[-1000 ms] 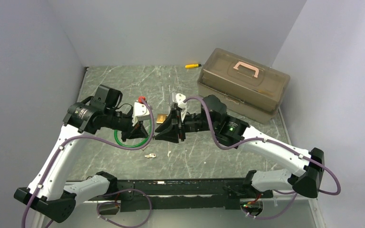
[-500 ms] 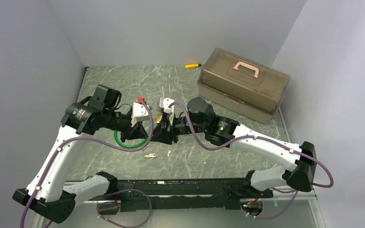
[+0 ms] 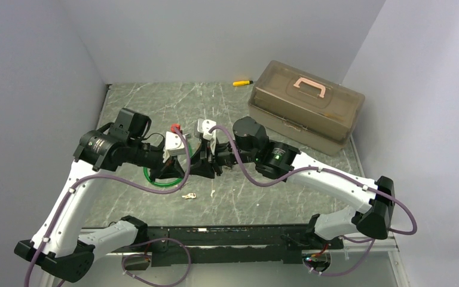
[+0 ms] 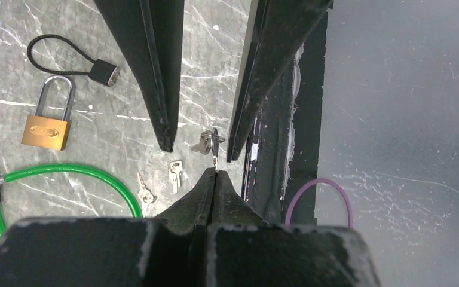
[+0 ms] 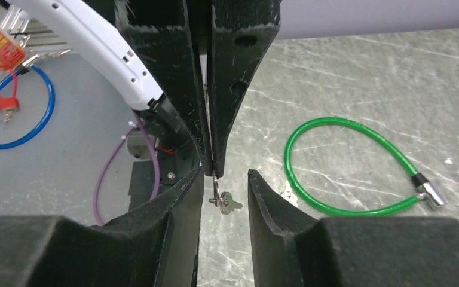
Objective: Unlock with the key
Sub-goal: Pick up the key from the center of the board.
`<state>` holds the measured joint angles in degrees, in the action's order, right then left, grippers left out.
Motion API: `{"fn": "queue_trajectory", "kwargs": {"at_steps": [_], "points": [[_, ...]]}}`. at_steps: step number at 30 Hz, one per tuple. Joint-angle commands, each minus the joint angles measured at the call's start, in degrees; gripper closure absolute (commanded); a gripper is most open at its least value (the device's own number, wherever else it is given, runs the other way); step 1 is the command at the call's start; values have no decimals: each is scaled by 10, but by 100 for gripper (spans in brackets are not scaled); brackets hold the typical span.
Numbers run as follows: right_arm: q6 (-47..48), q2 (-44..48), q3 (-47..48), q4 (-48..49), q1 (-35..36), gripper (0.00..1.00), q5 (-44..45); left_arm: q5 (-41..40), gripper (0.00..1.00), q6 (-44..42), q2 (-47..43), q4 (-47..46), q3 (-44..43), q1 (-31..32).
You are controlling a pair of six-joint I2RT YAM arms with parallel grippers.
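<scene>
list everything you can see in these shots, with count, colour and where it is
key: one, silvery, with a small ring, pinched at the left tool's tip
loose keys: two, silvery, on the table by the green cable lock
padlock: one, brass, lying flat on the table
cord loop: one, black with a black block, beside the padlock's shackle
green cable lock: one, green with a metal end, on the table under the left arm
box: one, translucent brown with a pink handle, far right
stick: one, yellow and black, far edge by the box
blue cable: one, blue, off the table
table: one, grey-green marbled
left tool: shut on the key
right tool: open, fingers either side of the key
</scene>
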<state>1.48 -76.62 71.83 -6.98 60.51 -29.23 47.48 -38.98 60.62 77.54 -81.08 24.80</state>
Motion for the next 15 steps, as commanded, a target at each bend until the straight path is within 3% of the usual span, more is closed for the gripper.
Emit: {"fn": "queue_trajectory", "kwargs": {"at_steps": [1, 5, 13, 15], "points": [[11, -10, 29, -11, -7, 65, -77, 23, 100, -15, -7, 11, -27, 3], [9, -16, 33, -21, -10, 68, -117, 23, 100, -15, -6, 10, -27, 3], [6, -14, 31, -19, -10, 98, -107, 24, 100, -15, -5, 12, -31, 3], [7, -13, 30, -18, -10, 100, -101, 24, 100, -15, -5, 13, -33, 3]]}}
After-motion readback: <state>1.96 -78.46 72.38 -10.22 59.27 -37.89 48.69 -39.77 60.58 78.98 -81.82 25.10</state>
